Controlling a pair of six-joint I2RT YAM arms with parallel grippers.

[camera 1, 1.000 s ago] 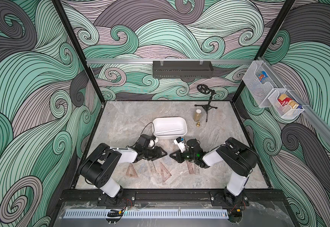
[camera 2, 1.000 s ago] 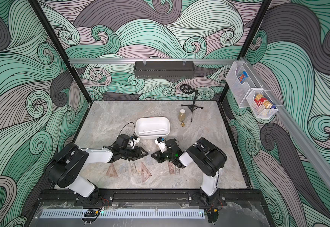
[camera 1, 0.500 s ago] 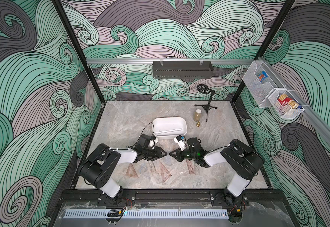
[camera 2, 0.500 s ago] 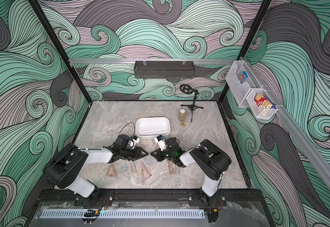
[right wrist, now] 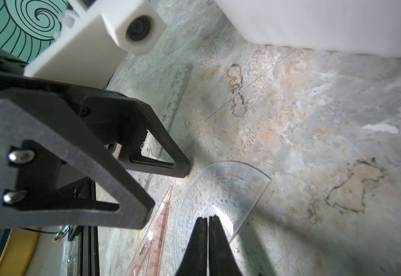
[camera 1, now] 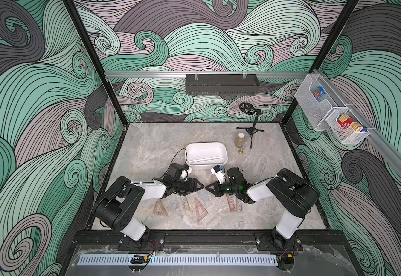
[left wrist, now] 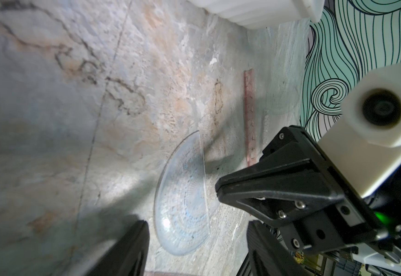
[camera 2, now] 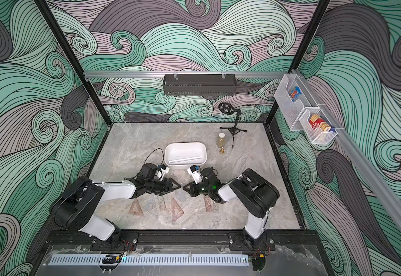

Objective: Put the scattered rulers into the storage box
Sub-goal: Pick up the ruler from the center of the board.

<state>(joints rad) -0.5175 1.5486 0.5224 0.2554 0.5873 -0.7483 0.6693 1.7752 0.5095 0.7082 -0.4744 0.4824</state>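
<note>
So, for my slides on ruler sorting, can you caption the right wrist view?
Shut right gripper at a clear protractor lying on the table, open left gripper beside it.

Rulers (camera 1: 159,210) near white storage box (camera 1: 204,165)

Tinted rulers (camera 1: 200,208) flat near white storage box (camera 1: 202,149)

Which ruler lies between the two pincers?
The clear half-round protractor, the only curved one; the set squares are triangular, the reddish ruler straight.
</note>
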